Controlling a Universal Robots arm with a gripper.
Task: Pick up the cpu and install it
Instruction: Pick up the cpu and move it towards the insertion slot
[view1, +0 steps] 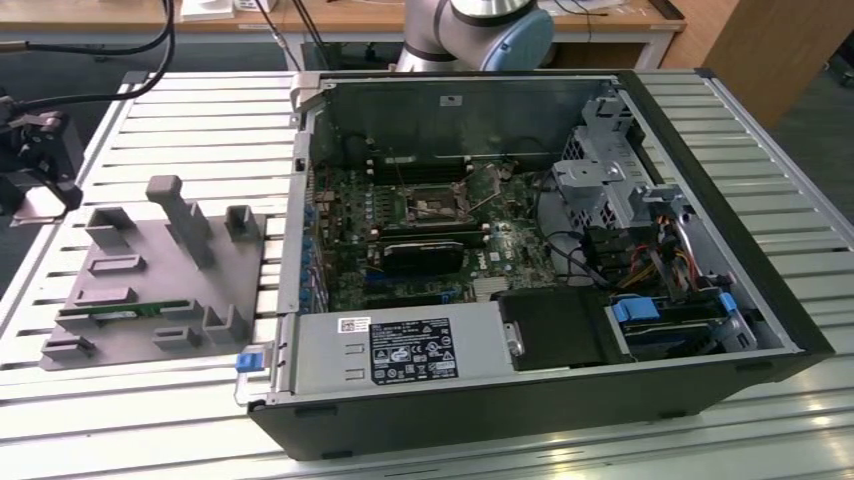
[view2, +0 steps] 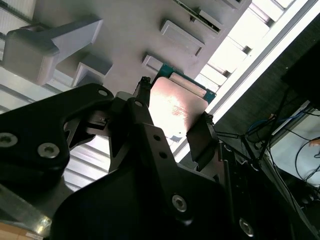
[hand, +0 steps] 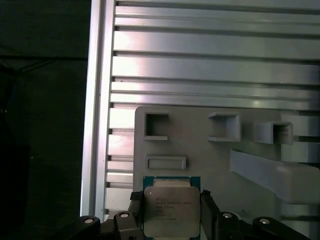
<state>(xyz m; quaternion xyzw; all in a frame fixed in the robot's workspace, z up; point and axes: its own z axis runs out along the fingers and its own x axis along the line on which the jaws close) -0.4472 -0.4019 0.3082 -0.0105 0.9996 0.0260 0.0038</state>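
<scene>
1. Between the two black fingers of the gripper (hand: 171, 200) sits the cpu (hand: 171, 212), its pale metal top facing the first wrist view. The fingers pinch it on two opposite edges, and the second wrist view shows the same hold on the cpu (view2: 180, 100).
2. Under the chip lies the grey holder tray (hand: 210, 160) with its open pockets, resting on the slatted metal surface (hand: 200, 60). The chip has cleared the tray.
3. Seen in the exterior view, the tray (view1: 147, 290) lies at nine o'clock from the open computer case (view1: 641, 100). It is well apart from the motherboard socket (view1: 434, 208) near the board's middle.
4. By my reading the grasp is made. The install is not yet done, since the socket appears to hold no chip and the cpu is over the tray.
</scene>
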